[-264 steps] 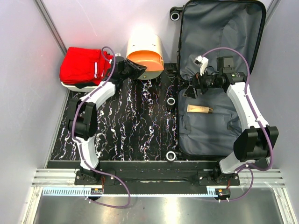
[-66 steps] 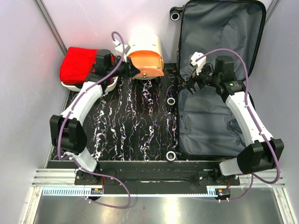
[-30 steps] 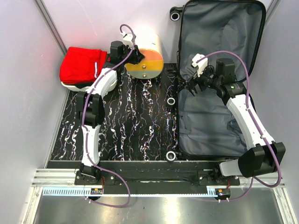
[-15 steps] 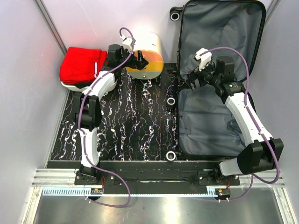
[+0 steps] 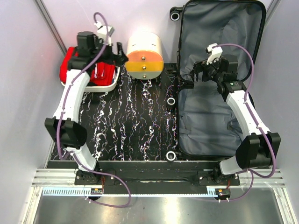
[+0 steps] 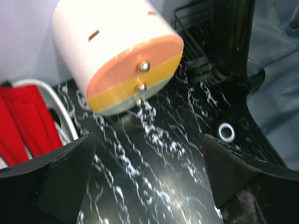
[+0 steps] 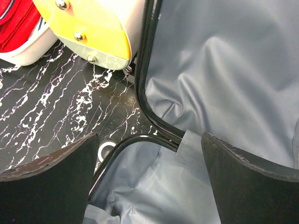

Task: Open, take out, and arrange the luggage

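Two grippers are in view, and you have nothing in either. In the left wrist view, the left gripper has its fingers spread to the lower corners of the frame, with only the black marbled table showing between them. The right gripper is spread just as wide. It hangs over the fold where the two halves of the luggage meet.

The luggage lies open along the right side of the overhead frame. Its lid is at the upper right, the other half is below it, and the grey lining faces up in both. You can see three white-ringed wheels along its left edge.

Your left arm reaches to the upper left, above the white tray holding red clothing. Just right of the tray, the cylindrical box lies on its side with its orange-and-yellow end toward the arms.
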You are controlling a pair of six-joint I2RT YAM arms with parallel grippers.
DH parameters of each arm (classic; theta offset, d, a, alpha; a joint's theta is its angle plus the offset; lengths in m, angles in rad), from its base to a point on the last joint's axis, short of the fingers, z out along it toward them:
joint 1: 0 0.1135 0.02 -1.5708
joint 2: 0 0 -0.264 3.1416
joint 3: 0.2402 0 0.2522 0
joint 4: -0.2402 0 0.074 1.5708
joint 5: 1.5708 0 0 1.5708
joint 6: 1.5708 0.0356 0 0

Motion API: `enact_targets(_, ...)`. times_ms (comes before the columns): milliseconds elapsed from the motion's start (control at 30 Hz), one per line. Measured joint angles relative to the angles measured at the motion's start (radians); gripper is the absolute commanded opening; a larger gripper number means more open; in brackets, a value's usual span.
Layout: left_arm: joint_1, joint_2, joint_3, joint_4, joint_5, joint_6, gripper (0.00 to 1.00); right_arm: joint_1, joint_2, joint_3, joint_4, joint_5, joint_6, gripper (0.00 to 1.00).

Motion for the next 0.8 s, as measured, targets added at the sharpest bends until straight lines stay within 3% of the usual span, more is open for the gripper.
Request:
enact_targets(133,0.122,-0.06,-0.01,-0.207,0.067,-0.002,0.99,-0.024,-0.008,-0.034,0.002,-0.021,0.061,1.0)
enact_targets(267,0.22,-0.139,-0.234,-0.32,0.062,0.024,0.99,-0.029,-0.035,-0.125,-0.025,-0.041,0.106,1.0)
enact_targets(367,0.226,-0.188,-0.424,-0.384,0.038,0.055,0.99,-0.028,-0.045,-0.181,-0.062,-0.052,0.132,1.0)
enact_targets(567,0.207,-0.297,-0.669,-0.392,-0.012,0.086,0.99,-0.028,-0.091,-0.303,-0.118,-0.041,0.174,1.0)
enact_targets(800,0.208,-0.344,-0.695,-0.307,-0.033,0.089,0.99,-0.028,-0.145,-0.333,-0.147,-0.017,0.182,1.0)
